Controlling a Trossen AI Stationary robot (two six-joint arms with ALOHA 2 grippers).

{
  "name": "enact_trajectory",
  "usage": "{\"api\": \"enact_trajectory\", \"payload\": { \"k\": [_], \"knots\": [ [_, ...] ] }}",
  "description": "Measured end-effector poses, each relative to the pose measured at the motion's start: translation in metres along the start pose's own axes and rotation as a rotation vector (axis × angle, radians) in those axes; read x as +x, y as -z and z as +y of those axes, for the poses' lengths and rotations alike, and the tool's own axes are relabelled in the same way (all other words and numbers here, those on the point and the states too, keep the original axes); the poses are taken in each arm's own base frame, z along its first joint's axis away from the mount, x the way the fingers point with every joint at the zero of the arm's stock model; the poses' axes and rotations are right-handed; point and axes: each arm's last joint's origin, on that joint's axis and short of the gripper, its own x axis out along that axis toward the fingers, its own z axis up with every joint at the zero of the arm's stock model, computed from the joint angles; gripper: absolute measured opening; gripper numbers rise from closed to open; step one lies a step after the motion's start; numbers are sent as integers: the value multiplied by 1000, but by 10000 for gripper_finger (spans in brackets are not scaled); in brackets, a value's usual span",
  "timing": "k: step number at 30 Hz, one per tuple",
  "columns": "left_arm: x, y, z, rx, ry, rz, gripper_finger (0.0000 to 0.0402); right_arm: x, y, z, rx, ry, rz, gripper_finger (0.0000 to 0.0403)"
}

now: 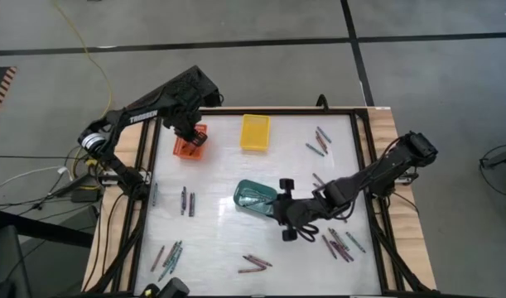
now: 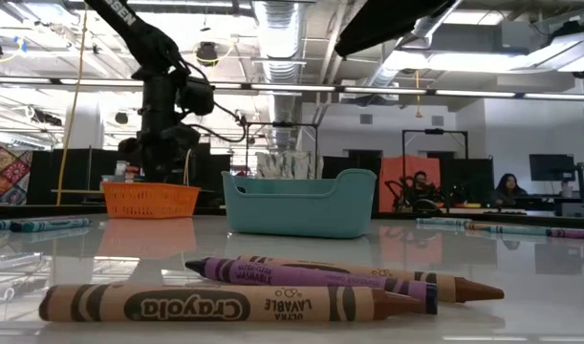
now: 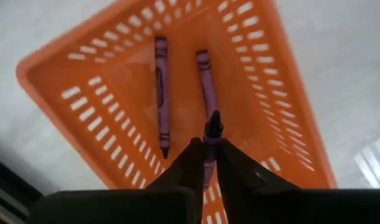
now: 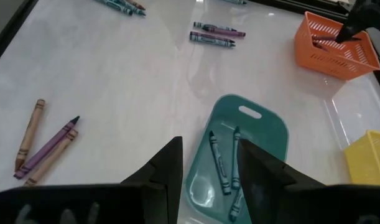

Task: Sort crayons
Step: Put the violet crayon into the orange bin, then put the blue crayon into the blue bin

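Overhead view straight down, table-level view facing the room, both sharing the orange basket (image 1: 189, 144), wrist views close.

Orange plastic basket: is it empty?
No. The orange slotted plastic basket holds two purple crayons; the left gripper pinches a third above it.

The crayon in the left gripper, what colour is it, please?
Purple crayon, clearest in the left wrist view.

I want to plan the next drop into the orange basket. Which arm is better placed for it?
The left. Its gripper hangs over the orange basket, a purple crayon between its fingers. The right gripper is open over the teal basket.
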Motion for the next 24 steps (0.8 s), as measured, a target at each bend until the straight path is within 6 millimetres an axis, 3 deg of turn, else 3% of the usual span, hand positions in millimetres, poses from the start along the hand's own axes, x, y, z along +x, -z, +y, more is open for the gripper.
{"api": "enact_trajectory", "payload": {
  "k": [9,14,17,24],
  "knots": [
    [-13,1,0,-19,-6,-63,119,-3,1,6,-10,-13,-2,146],
    [-45,12,-5,4,40,-137,126,-3,1,6,-3,-13,-2,146],
    [-72,31,-21,65,89,-192,127,-3,1,6,-3,-13,-2,146],
    [-122,99,-69,164,213,-244,127,-3,1,6,-13,-14,-1,146]
  ]
}}
